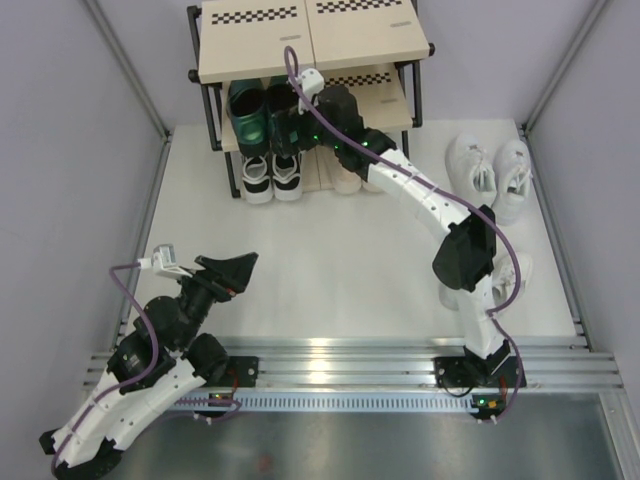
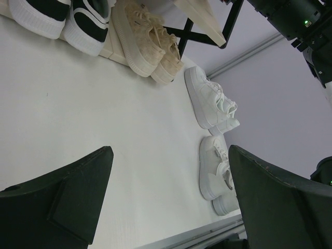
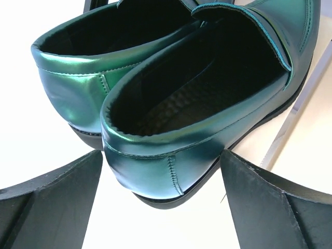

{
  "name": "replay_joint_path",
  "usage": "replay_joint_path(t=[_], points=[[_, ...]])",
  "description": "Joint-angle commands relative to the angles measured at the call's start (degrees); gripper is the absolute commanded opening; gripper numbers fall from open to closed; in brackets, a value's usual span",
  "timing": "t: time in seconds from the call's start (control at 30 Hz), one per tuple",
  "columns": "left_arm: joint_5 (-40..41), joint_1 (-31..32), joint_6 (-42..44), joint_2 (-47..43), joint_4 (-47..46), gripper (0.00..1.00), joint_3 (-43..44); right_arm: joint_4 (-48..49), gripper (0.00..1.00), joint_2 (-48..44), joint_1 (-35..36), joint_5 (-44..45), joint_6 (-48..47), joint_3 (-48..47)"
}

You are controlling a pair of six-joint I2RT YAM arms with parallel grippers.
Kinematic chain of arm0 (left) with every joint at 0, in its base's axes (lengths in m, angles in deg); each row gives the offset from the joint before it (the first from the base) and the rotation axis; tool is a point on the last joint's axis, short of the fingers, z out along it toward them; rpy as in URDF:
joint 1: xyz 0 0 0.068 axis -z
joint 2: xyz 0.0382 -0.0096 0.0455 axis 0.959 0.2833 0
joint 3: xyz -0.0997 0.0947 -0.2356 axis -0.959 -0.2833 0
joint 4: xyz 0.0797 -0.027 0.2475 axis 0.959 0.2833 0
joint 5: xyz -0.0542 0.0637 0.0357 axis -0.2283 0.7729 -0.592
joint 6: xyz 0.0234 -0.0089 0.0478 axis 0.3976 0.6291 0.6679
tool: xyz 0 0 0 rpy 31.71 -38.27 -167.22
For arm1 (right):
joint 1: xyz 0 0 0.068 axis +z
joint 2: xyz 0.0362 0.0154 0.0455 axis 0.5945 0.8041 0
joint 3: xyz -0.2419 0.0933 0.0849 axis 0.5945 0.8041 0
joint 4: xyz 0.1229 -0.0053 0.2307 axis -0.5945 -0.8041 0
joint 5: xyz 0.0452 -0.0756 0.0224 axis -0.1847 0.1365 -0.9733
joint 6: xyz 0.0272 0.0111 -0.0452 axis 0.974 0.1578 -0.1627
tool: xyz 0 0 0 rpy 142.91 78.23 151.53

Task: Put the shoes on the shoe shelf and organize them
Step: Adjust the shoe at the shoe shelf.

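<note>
The shoe shelf stands at the back. A pair of glossy dark green shoes sits on its middle tier. My right gripper reaches in there and is open. In the right wrist view its fingers flank the heel of the nearer green shoe with a gap on each side. Black-and-white sneakers and beige sneakers rest on the bottom tier. A pair of white sneakers lies on the floor to the right. My left gripper hovers open and empty over the floor at the near left.
Another white sneaker shows behind the right arm's elbow. In the left wrist view both white pairs lie along the right wall. Grey walls close in both sides. A metal rail runs along the near edge.
</note>
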Motion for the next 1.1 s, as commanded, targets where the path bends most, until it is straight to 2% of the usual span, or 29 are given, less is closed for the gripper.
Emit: replay_joint_path(t=[0.0, 0.27, 0.5, 0.57, 0.7, 0.8, 0.83, 0.9, 0.97, 1.0, 1.07], points=[[-0.13, -0.23, 0.51, -0.76, -1.97, 0.98, -0.07, 1.91, 0.95, -3.34, 2.01, -2.06, 0.07, -3.39], [-0.57, -0.23, 1.03, -0.85, -1.97, 0.98, 0.37, -1.78, 0.99, -7.12, 1.4, -3.37, -9.16, -1.28], [0.4, -0.23, 4.9, -0.5, -2.05, 0.98, 1.86, -6.61, 0.99, -12.3, -0.09, -13.02, -17.51, -0.76], [0.92, -0.23, 6.57, 0.72, -2.05, 0.98, 2.83, -8.28, 0.99, -15.19, -0.27, -15.14, -20.14, 1.0], [0.4, -0.14, 9.64, 4.85, -2.05, 0.98, 6.16, -13.02, 1.0, -21.7, -1.5, -25.23, -26.13, 6.79], [-0.83, -0.14, 12.8, 9.51, -1.97, 0.98, 9.24, -13.22, 0.99, -30.04, -4.13, -30.95, -28.6, 16.0], [-1.27, -0.14, 14.38, 11.7, -1.97, 0.98, 10.64, -12.78, 0.99, -32.5, -6.31, -31.32, -28.34, 21.77], [-1.97, -0.23, 16.06, 13.64, -1.97, 0.98, 11.53, -10.59, 0.99, -39.88, -9.22, -30.45, -26.15, 27.26], [-2.58, -0.23, 17.9, 16.1, -1.97, 0.98, 12.41, -10.31, 0.99, -46.98, -15.54, -31.5, -24.56, 34.47], [-2.68, -0.14, 18.78, 16.98, -1.97, 0.98, 12.59, -13.1, 0.99, -48.94, -20.44, -32.55, -24.73, 37.97], [-3.03, -0.23, 19.49, 19.27, -2.05, 0.98, 12.68, -18.11, 0.99, -53.69, -25.21, -33.0, -27.79, 40.1]])
